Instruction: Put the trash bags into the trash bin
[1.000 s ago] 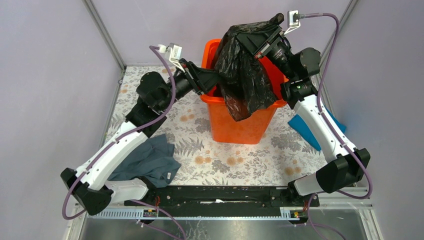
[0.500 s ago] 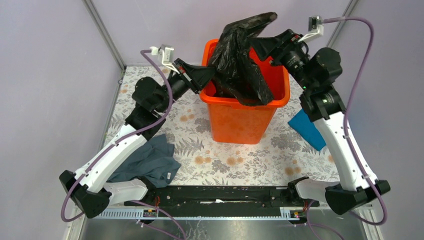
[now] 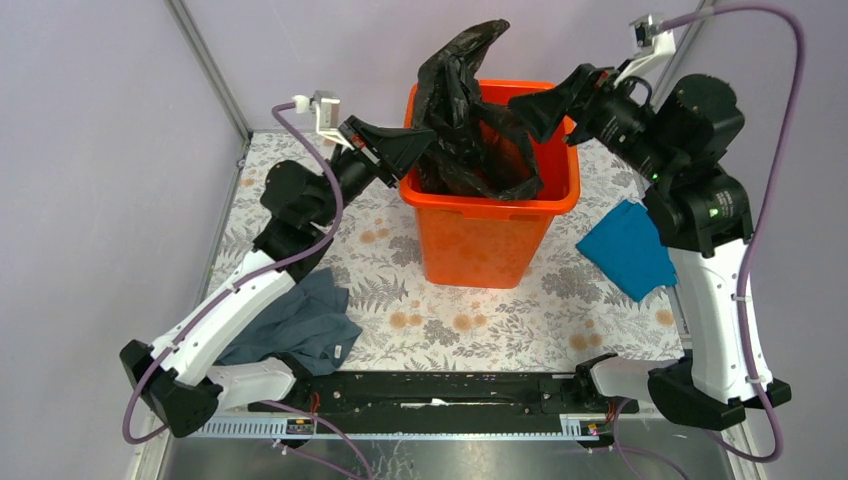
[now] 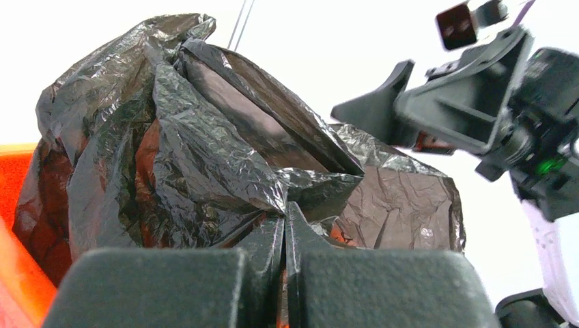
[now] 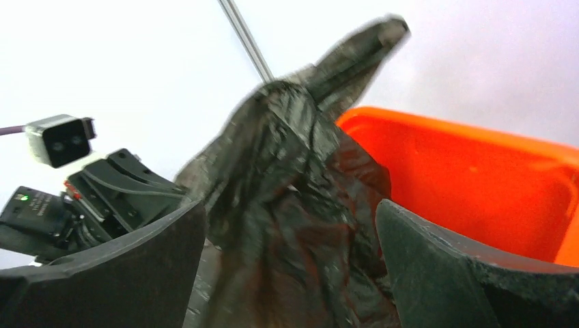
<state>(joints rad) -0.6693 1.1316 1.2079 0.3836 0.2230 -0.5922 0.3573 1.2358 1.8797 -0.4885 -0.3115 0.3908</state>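
Pale lilac walls enclose a fern-patterned tabletop.

No writing, label, brand, number or sign can be read in any view. The bin is plain orange, and the bags are plain black film. Neither carries legible print.
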